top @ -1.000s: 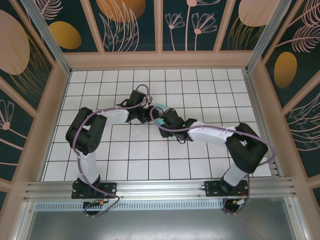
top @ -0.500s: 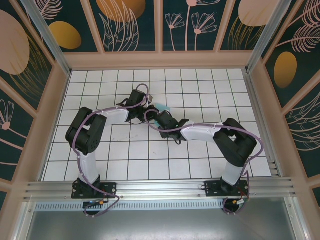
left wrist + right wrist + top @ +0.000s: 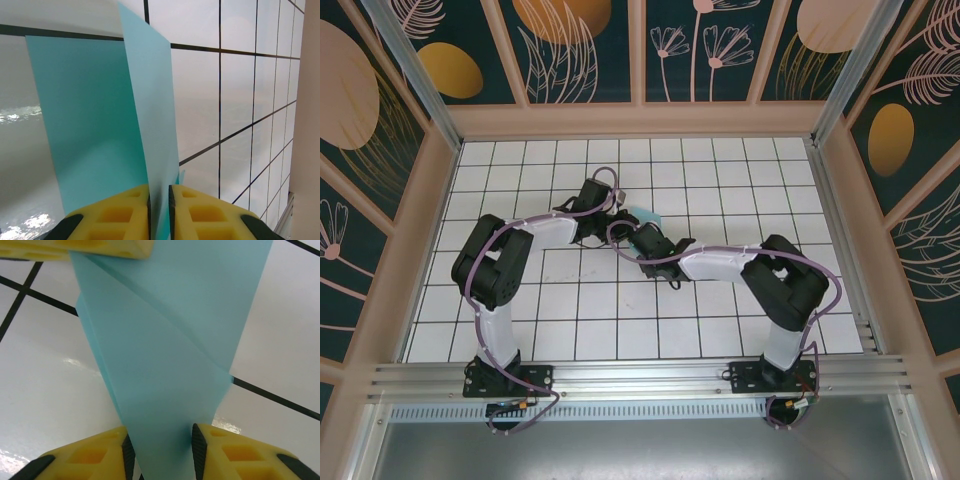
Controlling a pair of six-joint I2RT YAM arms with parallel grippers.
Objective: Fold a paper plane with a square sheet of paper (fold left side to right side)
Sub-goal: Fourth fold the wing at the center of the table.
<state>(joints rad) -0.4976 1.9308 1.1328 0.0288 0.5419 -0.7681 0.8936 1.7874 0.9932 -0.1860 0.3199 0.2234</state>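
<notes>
Straddling paper [image 3: 95,120] | left pincer [image 3: 159,210] part open | right pincer [image 3: 160,450] closing

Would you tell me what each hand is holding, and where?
Neither grips the paper yet: the left hand straddles its upright flap's near edge, the right hand its narrow folded end.

White-and-black arms, purple cables, yellow pads [image 3: 125,215] — apparently ribbed — on each tool
</notes>
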